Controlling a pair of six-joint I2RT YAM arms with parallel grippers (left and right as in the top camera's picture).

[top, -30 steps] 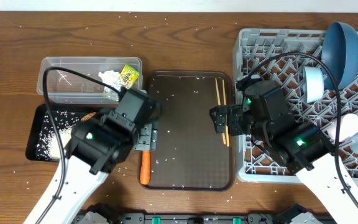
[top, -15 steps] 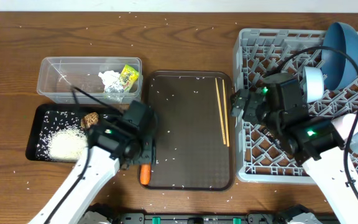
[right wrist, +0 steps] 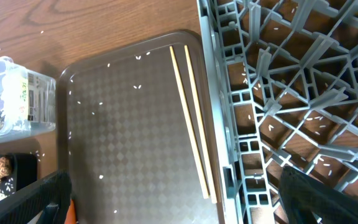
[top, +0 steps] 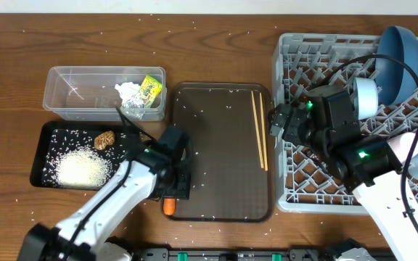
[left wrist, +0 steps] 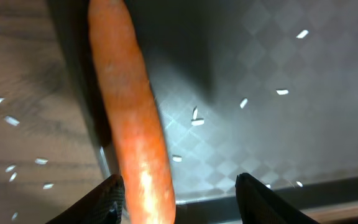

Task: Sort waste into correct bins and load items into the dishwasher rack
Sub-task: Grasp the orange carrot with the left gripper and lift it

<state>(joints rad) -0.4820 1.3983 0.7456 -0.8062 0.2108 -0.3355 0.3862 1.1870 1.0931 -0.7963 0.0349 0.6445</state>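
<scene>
Jaws on the left gripper (left wrist: 180, 186) stand apart and straddle the carrot (left wrist: 132, 124), not yet clamped; jaws on the right gripper (right wrist: 185, 199) are spread wide with nothing between them. The carrot lies lengthwise along the left rim of the brown serving tray (top: 220, 152), half on the lip by the look of the left wrist view; from overhead only its near end shows below the gripper.

The step in hand looks to be picking up the carrot for the black tray (top: 38, 152), where the loose rice (top: 78, 167) and the brown lump (top: 106, 138) already lie. The carrot sits much nearer one finger than the other, so a small sideways shift to centre it would give an even squeeze; close across its width, not its length; it is round and smooth and may roll off the lip if nudged from one side only. The raised rim could catch the outer finger, so come down no lower than needed; lift straight up before swinging left.

Rice grains are strewn over the wooden tabletop (top: 20, 43) and the chequered tray floor. The black tray is near, just left of the carrot. The right gripper hangs at the rack (top: 296, 58) edge, beside the chopsticks (top: 258, 130), well apart from the left arm.
</scene>
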